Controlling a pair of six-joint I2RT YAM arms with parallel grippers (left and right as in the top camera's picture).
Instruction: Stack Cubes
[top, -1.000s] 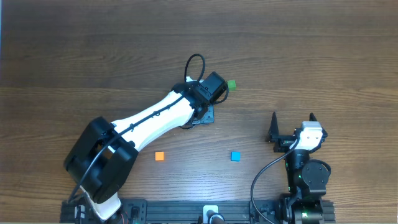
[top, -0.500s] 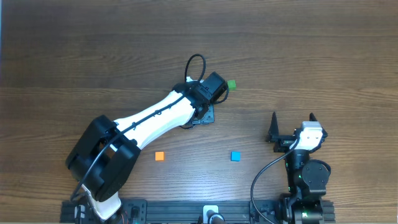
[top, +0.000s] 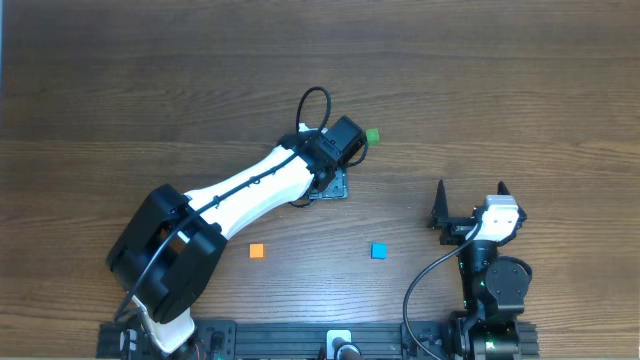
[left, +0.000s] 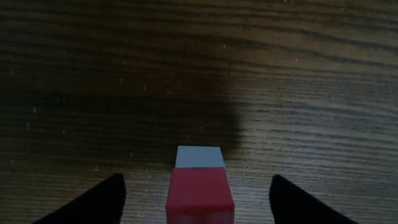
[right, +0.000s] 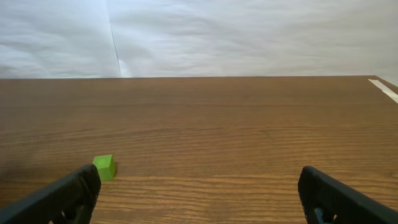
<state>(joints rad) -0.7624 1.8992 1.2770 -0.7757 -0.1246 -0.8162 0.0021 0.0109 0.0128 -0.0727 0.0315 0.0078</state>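
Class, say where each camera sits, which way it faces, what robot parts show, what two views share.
Top: overhead, facing down at the table; left arm and right arm.
Left wrist: on left arm, facing down at red cube; left gripper.
Right wrist: on right arm, facing across table; right gripper.
Shared: green cube, in top and right wrist.
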